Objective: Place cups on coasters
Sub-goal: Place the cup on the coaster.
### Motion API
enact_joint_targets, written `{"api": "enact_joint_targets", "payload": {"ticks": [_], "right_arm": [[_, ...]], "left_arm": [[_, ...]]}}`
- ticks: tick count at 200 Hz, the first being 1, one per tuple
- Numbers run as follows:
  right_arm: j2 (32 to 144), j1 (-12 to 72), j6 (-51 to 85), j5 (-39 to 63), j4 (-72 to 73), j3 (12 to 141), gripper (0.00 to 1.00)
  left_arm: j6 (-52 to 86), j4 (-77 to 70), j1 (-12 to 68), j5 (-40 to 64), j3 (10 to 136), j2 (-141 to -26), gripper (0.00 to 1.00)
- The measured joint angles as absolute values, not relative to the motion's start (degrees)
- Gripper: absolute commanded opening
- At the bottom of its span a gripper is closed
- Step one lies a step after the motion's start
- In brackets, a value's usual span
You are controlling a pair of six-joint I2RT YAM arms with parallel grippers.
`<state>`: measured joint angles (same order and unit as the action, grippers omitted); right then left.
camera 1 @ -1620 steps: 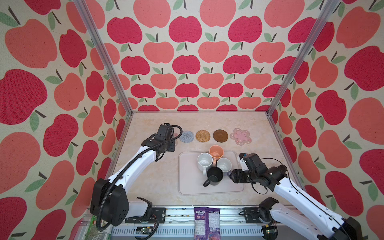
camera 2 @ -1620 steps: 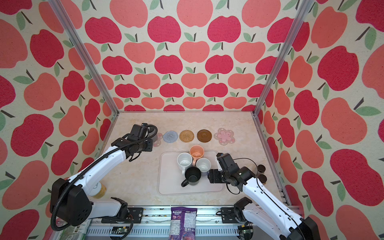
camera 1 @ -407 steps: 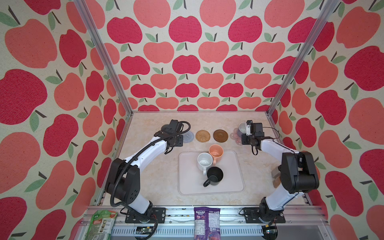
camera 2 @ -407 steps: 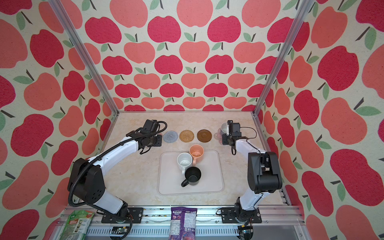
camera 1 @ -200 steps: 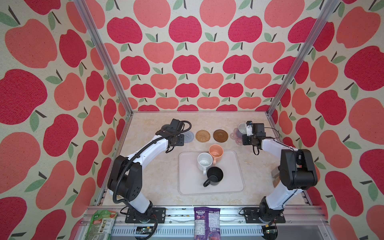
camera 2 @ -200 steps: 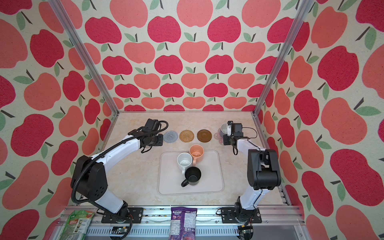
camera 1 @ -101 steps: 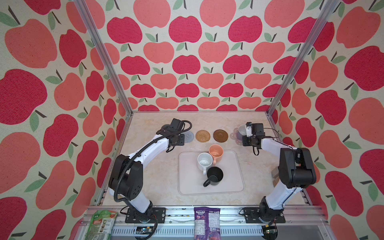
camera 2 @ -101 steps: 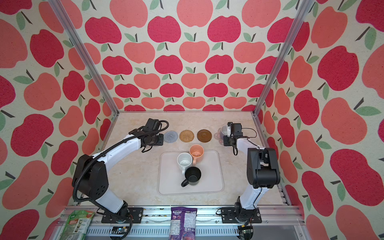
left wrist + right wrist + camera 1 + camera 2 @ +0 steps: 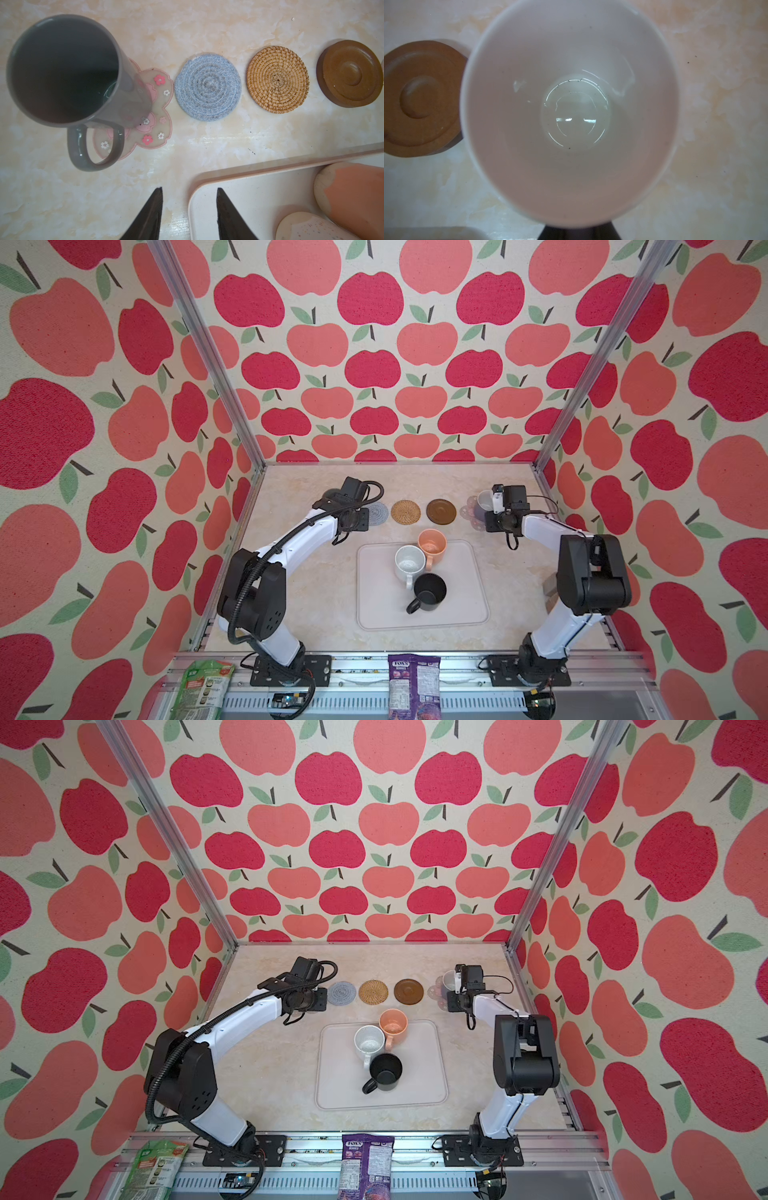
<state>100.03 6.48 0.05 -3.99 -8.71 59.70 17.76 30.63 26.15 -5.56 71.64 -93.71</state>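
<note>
On the desk (image 9: 324,593) we see five coasters in a row across the far half. From the left come the left end coaster (image 9: 153,116), with the left cup (image 9: 62,68) standing on it, the second coaster (image 9: 207,86), the third coaster (image 9: 277,80), the fourth coaster (image 9: 349,73) and the right end coaster (image 9: 470,506), with the right cup (image 9: 484,499) over it; whether that cup rests on it we cannot tell. In front of the row lies the tray (image 9: 469,614). Toward its far edge three cups cluster: the rear cup (image 9: 432,542), the middle cup (image 9: 409,562) touching it at front left, and the front cup (image 9: 430,591) just before that.
</note>
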Motion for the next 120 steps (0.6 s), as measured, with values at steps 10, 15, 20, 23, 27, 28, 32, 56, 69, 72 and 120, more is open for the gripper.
{"api": "enact_joint_targets", "payload": {"ticks": [10, 15, 20, 23, 27, 28, 32, 56, 69, 72, 120], "right_arm": [[100.03, 6.48, 0.08, -4.01, -8.71, 59.72, 0.11], [100.03, 6.48, 0.08, -4.01, -8.71, 59.72, 0.11], [100.05, 6.48, 0.1, -4.01, -8.71, 59.72, 0.11], [100.05, 6.48, 0.12, -4.01, -8.71, 59.72, 0.1], [100.05, 6.48, 0.16, -4.01, -8.71, 59.72, 0.09], [100.05, 6.48, 0.19, -4.01, -8.71, 59.72, 0.08], [100.05, 6.48, 0.21, -4.01, -8.71, 59.72, 0.07], [100.05, 6.48, 0.21, -4.01, -8.67, 59.72, 0.02], [100.05, 6.48, 0.21, -4.01, -8.67, 59.72, 0.01], [100.05, 6.48, 0.21, -4.01, -8.67, 59.72, 0.01], [100.05, 6.48, 0.19, -3.99, -8.62, 59.79, 0.0]], "left_arm": [[17.76, 30.63, 26.17, -5.56, 71.64, -93.71, 0.45], [17.76, 30.63, 26.2, -5.56, 71.64, -93.71, 0.45], [17.76, 30.63, 26.2, -5.56, 71.64, -93.71, 0.45], [17.76, 30.63, 26.2, -5.56, 71.64, -93.71, 0.45], [17.76, 30.63, 26.2, -5.56, 71.64, -93.71, 0.45], [17.76, 30.65, 26.2, -5.56, 71.64, -93.71, 0.45], [17.76, 30.63, 26.2, -5.56, 71.64, -93.71, 0.45], [17.76, 30.63, 26.2, -5.56, 71.64, -93.71, 0.45], [17.76, 30.63, 26.2, -5.56, 71.64, -93.71, 0.45], [17.76, 30.63, 26.2, -5.56, 71.64, -93.71, 0.45], [17.76, 30.63, 26.2, -5.56, 71.64, -93.76, 0.45]]}}
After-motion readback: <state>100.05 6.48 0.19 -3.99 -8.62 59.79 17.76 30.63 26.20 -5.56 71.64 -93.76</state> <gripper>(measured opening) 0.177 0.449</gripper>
